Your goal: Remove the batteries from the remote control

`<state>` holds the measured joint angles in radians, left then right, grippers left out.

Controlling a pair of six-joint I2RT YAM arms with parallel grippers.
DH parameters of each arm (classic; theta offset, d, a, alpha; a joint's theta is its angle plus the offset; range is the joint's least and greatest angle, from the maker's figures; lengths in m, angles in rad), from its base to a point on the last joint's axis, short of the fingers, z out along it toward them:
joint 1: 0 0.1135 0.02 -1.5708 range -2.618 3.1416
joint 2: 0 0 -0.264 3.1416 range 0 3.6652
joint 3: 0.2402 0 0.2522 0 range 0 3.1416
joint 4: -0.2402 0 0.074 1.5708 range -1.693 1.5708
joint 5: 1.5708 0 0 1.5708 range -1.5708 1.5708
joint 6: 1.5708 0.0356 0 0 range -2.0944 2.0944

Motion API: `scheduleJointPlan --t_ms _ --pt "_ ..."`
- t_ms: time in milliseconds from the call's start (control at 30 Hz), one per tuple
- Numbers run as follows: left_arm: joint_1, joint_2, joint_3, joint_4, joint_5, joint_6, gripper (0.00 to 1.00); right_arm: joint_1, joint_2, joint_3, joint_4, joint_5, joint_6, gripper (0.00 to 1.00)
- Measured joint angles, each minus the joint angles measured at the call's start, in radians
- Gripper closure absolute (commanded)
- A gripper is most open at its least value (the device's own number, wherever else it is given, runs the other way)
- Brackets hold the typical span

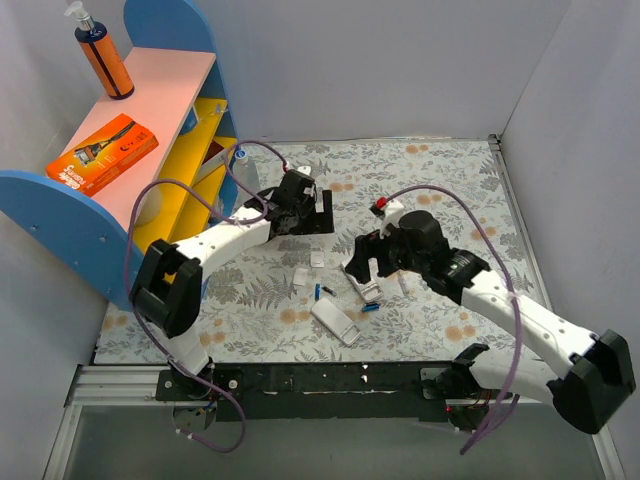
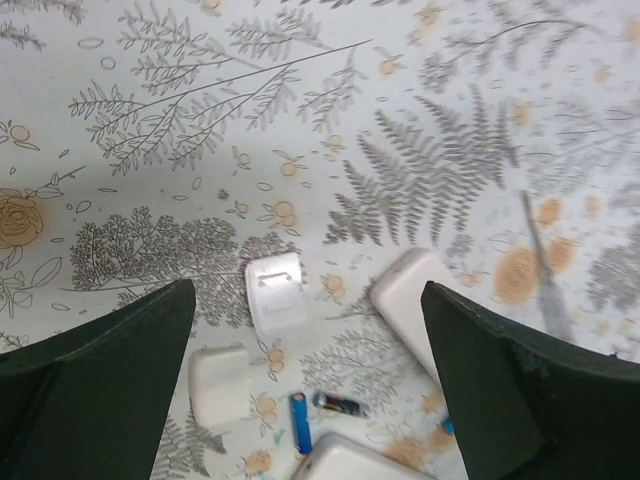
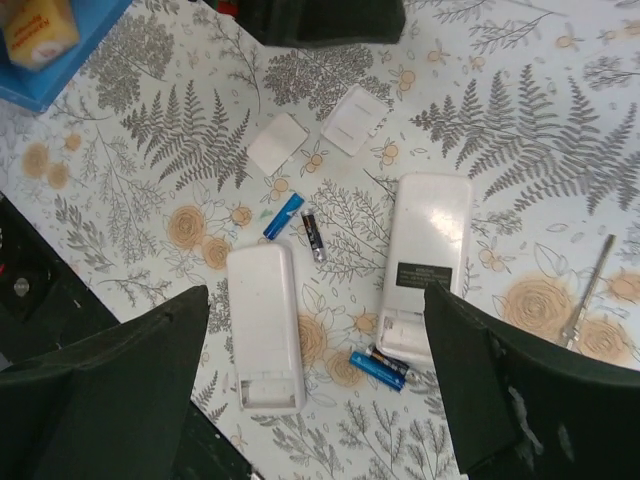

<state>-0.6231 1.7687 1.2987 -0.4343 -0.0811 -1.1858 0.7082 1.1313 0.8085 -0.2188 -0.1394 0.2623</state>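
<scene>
Your left arm (image 1: 225, 240) and right arm (image 1: 505, 300): white links, black joints, purple cables (image 1: 165, 190) looping off each. Your left gripper (image 1: 315, 212) and right gripper (image 1: 365, 272) have black fingers (image 3: 110, 390).

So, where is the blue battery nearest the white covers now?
The blue battery lies left of centre in the right wrist view, just below the two covers, with a dark battery at its right and a remote below it.

floral table (image 3: 150, 140) | two remotes (image 3: 265, 325) | batteries (image 3: 283, 215) | two white covers (image 3: 278, 143)
</scene>
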Motion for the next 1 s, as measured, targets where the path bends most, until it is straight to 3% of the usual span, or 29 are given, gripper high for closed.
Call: scheduleJointPlan --t_ms 233,467,733,1000 --pt "-0.003 -0.358 -0.143 0.053 0.116 -0.005 0.02 0.001 -0.290 -0.001 -0.129 0.131 0.094 0.05" --pt "-0.007 -0.674 -0.316 0.109 0.225 -0.034 0.02 0.001 -0.400 -0.006 -0.255 0.270 0.235 0.05" --pt "-0.005 -0.803 -0.454 0.128 0.286 -0.084 0.02 0.001 -0.451 -0.022 -0.285 0.302 0.269 0.07" --pt "-0.005 -0.845 -0.460 0.130 0.285 -0.095 0.02 0.001 -0.455 -0.022 -0.303 0.306 0.269 0.08"
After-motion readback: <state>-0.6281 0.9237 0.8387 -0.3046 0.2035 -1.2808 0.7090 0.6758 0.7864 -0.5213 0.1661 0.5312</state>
